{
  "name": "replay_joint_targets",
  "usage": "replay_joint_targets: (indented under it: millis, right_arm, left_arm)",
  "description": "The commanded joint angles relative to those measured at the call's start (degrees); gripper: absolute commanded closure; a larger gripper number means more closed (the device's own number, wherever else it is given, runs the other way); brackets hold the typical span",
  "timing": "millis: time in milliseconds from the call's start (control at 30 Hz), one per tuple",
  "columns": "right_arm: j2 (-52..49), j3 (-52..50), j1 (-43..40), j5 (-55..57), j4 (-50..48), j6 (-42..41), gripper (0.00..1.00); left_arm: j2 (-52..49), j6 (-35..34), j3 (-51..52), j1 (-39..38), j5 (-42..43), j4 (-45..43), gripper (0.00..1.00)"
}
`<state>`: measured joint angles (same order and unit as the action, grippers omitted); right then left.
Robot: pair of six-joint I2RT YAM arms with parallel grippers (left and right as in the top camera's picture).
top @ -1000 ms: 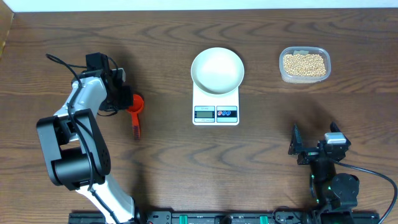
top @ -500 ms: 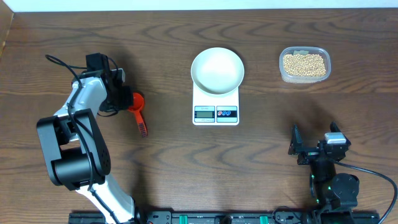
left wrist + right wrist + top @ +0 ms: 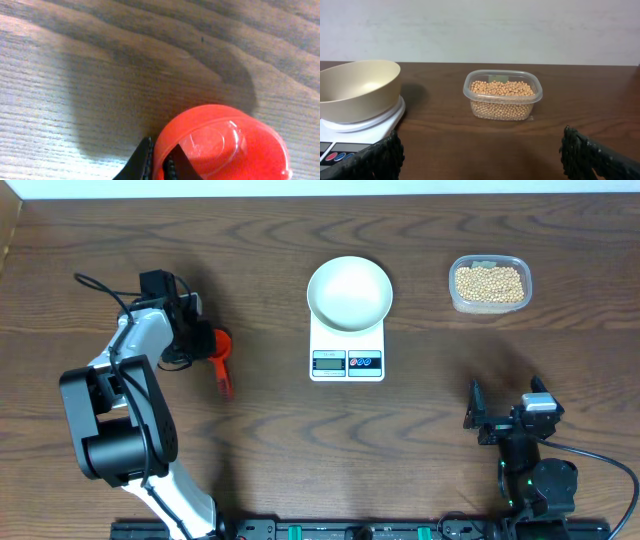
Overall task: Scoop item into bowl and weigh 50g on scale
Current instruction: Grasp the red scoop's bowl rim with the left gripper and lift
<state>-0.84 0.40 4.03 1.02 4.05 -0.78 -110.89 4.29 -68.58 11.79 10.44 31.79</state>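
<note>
The left gripper [image 3: 161, 161] pinches the red scoop [image 3: 220, 145] by its rim while the right gripper [image 3: 482, 155] idles spread; carrying the scoop across to the beans [image 3: 489, 283] looks next.

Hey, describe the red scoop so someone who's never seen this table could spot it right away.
From the white scale in the middle of the table, look across to the left arm's side. There the left tool pinches the rim of a small scoop with a short handle. It is the only bright red utensil.
</note>
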Motion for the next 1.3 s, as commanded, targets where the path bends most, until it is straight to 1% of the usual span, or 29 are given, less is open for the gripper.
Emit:
replay_joint_targets:
  millis: [0, 133, 300, 400, 533, 667, 767, 833, 967, 1100, 1267]
  right_arm:
    - [0.42, -0.09, -0.2, -0.09, 0.24, 0.63, 0.01]
    - [0.42, -0.09, -0.2, -0.09, 0.24, 0.63, 0.01]
    - [0.42, -0.09, -0.2, -0.09, 0.24, 0.63, 0.01]
    - [0.42, -0.09, -0.2, -0.09, 0.24, 0.63, 0.01]
    - [0.42, -0.09, -0.2, -0.09, 0.24, 0.63, 0.01]
    - [0.42, -0.09, -0.2, -0.09, 0.24, 0.63, 0.01]
    - [0.42, -0.09, -0.2, -0.09, 0.24, 0.63, 0.01]
    - [0.42, -0.09, -0.2, -0.09, 0.24, 0.63, 0.01]
    - [0.42, -0.09, -0.2, -0.09, 0.24, 0.63, 0.01]
    - [0.42, -0.09, -0.2, -0.09, 0.24, 0.63, 0.01]
    - [0.42, -0.09, -0.2, -0.09, 0.24, 0.63, 0.01]
  left_arm:
    - [-0.52, -1.84, 1.2, 0.04, -0.35, -0.07, 0.93]
    - [0.66, -3.5, 0.15, 0.04, -0.35, 0.04, 0.93]
    - [5.7, -6.97, -1.42, 0.04, -0.35, 0.0, 0.93]
    - [10.56, -10.38, -1.57, 0.04, -0.33, 0.15, 0.93]
    - [17.62, -17.53, -1.57, 0.02, -0.31, 2.21, 0.93]
    - [23.85, -20.85, -1.55, 0.0, -0.28, 5.79, 0.93]
    - [26.93, -22.1, -1.53, -0.02, 1.27, 8.96, 0.92]
    - [28.89, -22.43, -1.53, -0.02, 5.97, 12.11, 0.92]
    - [29.46, -22.43, -1.51, -0.02, 10.88, 15.87, 0.93]
    - [29.46, -22.67, -0.72, -0.02, 11.45, 17.9, 0.93]
    - [29.46, -22.67, -0.55, -0.02, 11.41, 18.29, 0.93]
